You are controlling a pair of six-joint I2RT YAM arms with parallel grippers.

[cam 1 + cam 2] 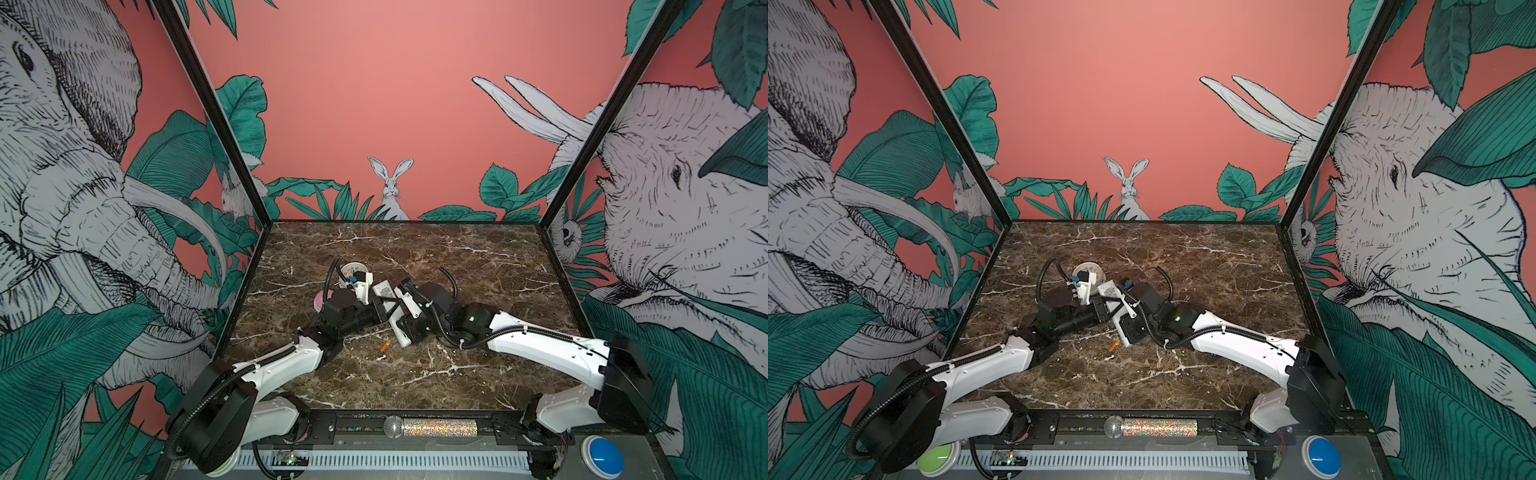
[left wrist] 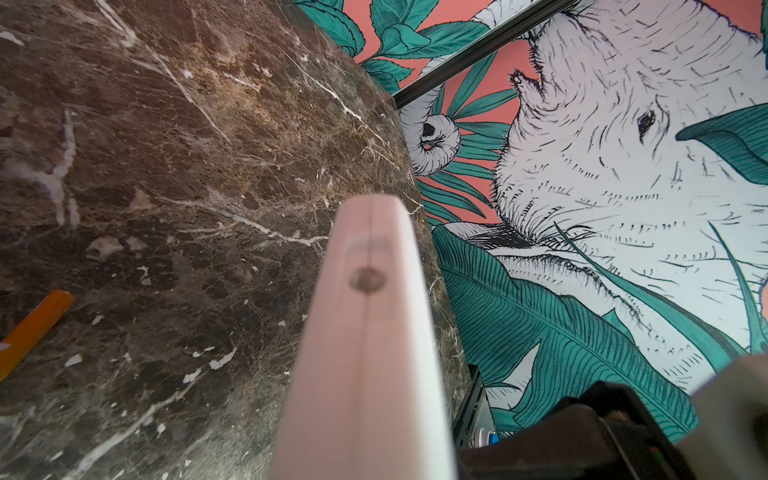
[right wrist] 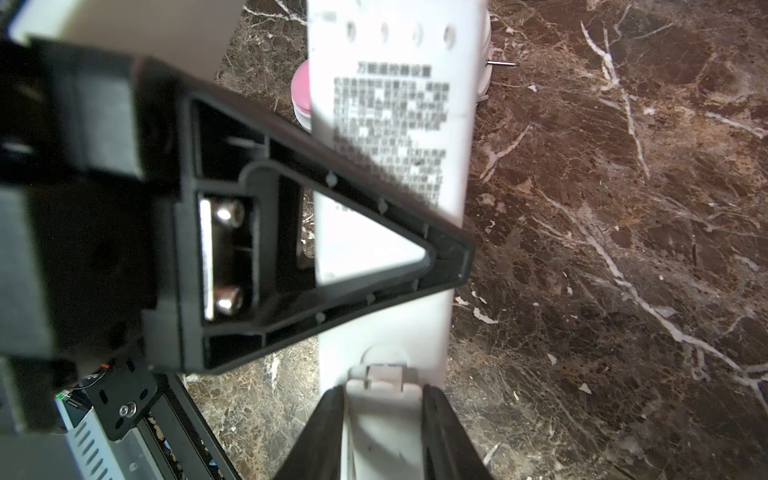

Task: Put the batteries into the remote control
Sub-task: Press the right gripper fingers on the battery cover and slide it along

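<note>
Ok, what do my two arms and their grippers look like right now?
The left arm and right arm have white shells, black joints and black corrugated cables clipped alongside, with a green light on the right one's joint. The left gripper has black triangular open-frame fingers with two silver bolts. The right gripper is black-fingered too.

In both top views a marble table (image 1: 478, 266) is closed in by printed walls (image 1: 374, 104) at the left, back and right. It is open only toward the bottom of the frame. The left arm (image 1: 278, 365) and right arm (image 1: 540, 345) slant in from the lower corners and meet mid-table. The remote control (image 1: 383, 290) bridges them there, blocking the centre. A white clock (image 1: 353, 268) and a pink disc (image 1: 319, 300) crowd the upper left of that knot. One battery (image 1: 385, 345) lies just below it. The table's upper right and lower middle lie bare.
</note>
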